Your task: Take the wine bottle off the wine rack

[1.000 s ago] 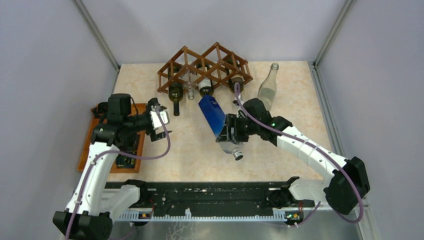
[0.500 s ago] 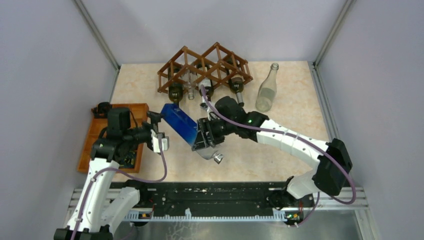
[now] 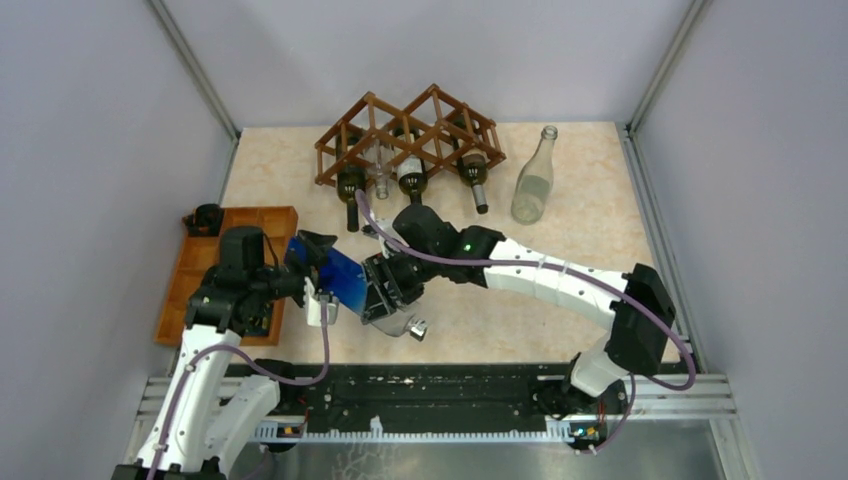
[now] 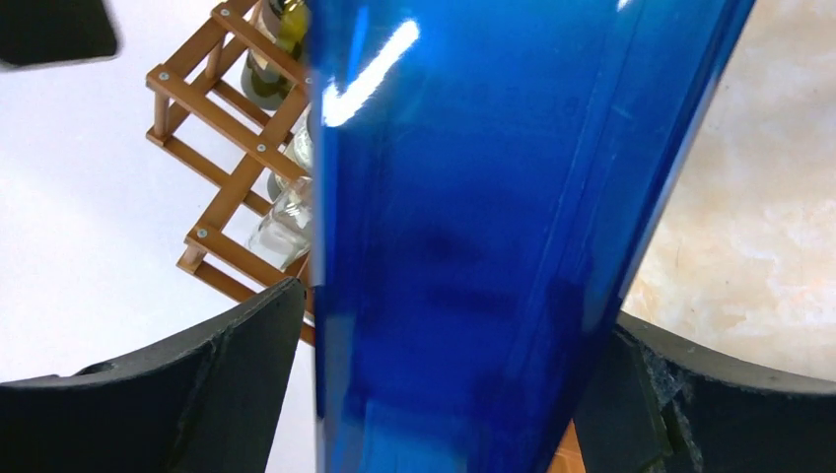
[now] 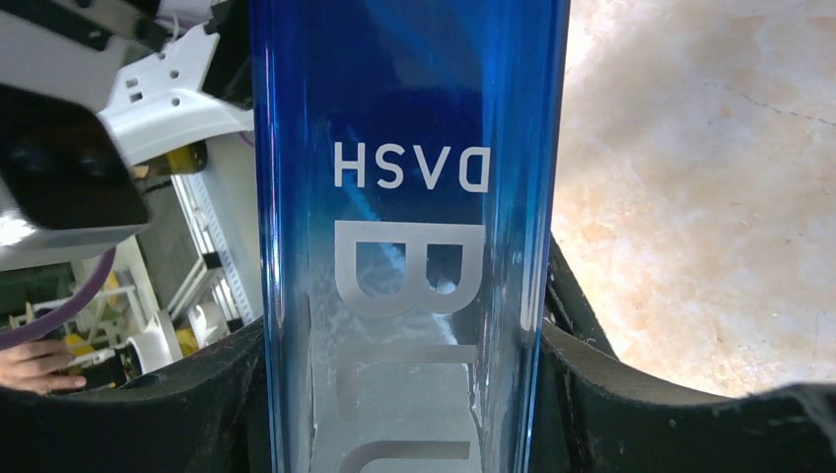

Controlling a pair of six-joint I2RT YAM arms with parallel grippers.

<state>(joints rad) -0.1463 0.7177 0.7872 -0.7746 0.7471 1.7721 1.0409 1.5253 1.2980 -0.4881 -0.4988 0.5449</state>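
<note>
A blue glass bottle (image 3: 345, 280) with a clear neck end and silver cap hangs tilted over the table, left of centre. My right gripper (image 3: 390, 290) is shut on its clear lower part, with both fingers pressed to the glass in the right wrist view (image 5: 404, 345). My left gripper (image 3: 318, 275) is open, its jaws standing either side of the blue end (image 4: 473, 246), close to the sides. The brown lattice wine rack (image 3: 403, 125) stands at the back and holds several bottles. It also shows in the left wrist view (image 4: 197, 241).
A clear empty bottle (image 3: 535, 180) stands upright right of the rack. Dark bottle necks (image 3: 350, 200) stick out of the rack's front. An orange-brown tray (image 3: 250, 211) lies at the left edge under my left arm. Walls close in the back and both sides.
My right gripper has carried the blue bottle leftward and toward the front. My left gripper has barely moved, and its jaws now flank the bottle's blue end.
</note>
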